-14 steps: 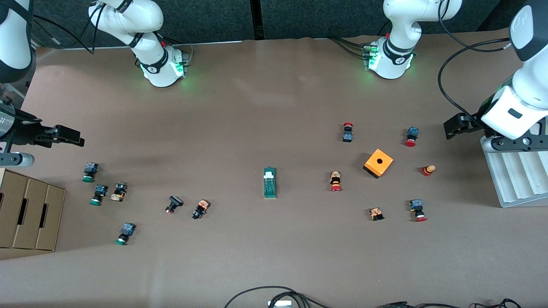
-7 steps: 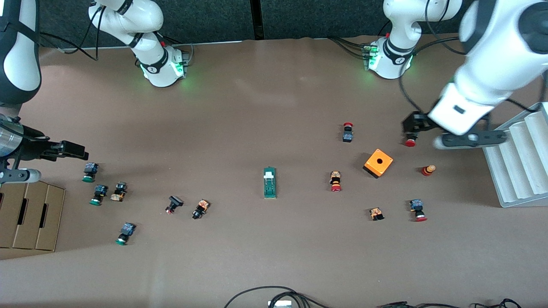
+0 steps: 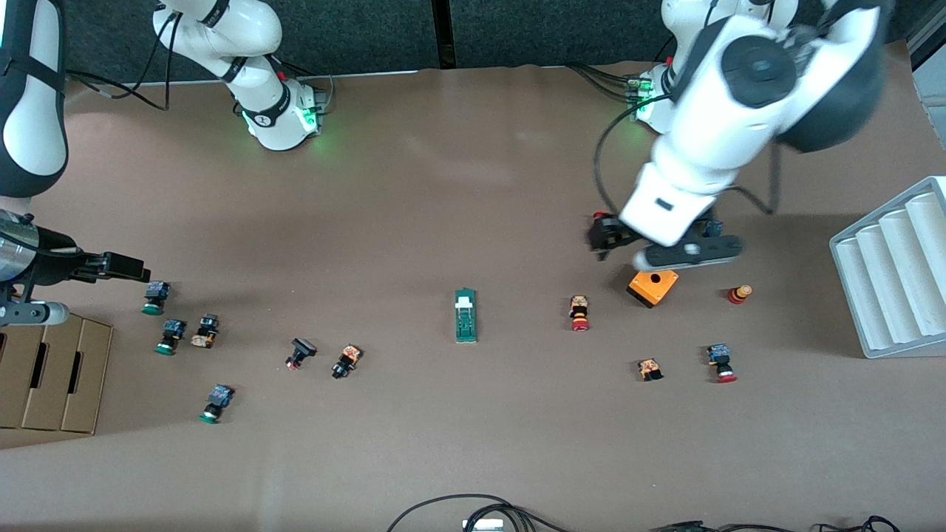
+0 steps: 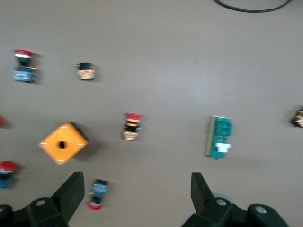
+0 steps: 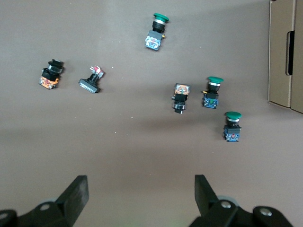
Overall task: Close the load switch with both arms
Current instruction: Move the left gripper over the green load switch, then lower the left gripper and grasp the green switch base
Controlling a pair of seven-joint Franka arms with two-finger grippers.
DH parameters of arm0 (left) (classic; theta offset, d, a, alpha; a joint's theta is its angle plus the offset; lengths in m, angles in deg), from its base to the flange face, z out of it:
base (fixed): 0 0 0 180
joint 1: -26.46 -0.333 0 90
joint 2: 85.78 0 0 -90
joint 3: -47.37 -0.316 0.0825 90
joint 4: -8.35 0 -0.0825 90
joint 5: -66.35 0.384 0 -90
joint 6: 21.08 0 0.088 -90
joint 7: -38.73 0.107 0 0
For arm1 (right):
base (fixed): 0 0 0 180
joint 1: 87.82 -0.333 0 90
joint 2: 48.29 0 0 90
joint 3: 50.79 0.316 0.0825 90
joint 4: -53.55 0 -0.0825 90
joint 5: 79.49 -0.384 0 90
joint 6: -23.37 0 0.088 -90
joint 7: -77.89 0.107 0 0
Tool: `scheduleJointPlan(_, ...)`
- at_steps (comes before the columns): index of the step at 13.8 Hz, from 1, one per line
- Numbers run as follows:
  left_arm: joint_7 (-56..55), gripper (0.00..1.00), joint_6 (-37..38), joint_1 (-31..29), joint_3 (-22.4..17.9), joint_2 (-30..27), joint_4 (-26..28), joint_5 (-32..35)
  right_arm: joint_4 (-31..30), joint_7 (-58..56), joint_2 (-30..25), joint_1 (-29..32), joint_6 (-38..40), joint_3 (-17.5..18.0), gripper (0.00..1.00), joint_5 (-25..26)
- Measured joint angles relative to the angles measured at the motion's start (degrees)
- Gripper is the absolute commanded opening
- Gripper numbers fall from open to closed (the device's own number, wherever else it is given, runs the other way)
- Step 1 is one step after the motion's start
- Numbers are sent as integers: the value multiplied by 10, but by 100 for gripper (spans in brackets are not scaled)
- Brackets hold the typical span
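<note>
Load switch [image 3: 465,315] is laid flat mid-counter [image 3: 473,185], untouched, white tab toward the bases. Left tool [image 3: 607,238], spread open and empty, is held over red buttons beside an orange box [image 3: 653,285]. Right tool [image 3: 122,264], also open, is held over green buttons, seemingly readied for approach.

R gripper [image 5: 137,194] hangs w/ fingers wide apart over brown tabletop [image 5: 118,142] w/ six scattered buttons [image 5: 182,98], cardboard box [image 5: 285,56] at edge.

Even overhead light, soft shadows, motion blur on the left arm [image 3: 739,111]
</note>
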State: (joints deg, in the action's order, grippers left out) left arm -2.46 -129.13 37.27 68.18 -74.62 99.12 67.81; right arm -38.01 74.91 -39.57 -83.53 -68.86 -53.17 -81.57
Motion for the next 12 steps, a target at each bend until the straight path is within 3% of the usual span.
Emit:
scheduleJointPlan(6,-281,99,-123,154,3,108,3,190,1,-1,4,0,0,-6,100,0)
scheduleJointPlan(12,-418,99,-222,208,3,215,5,381,2,-10,5,0,0,-7,100,0)
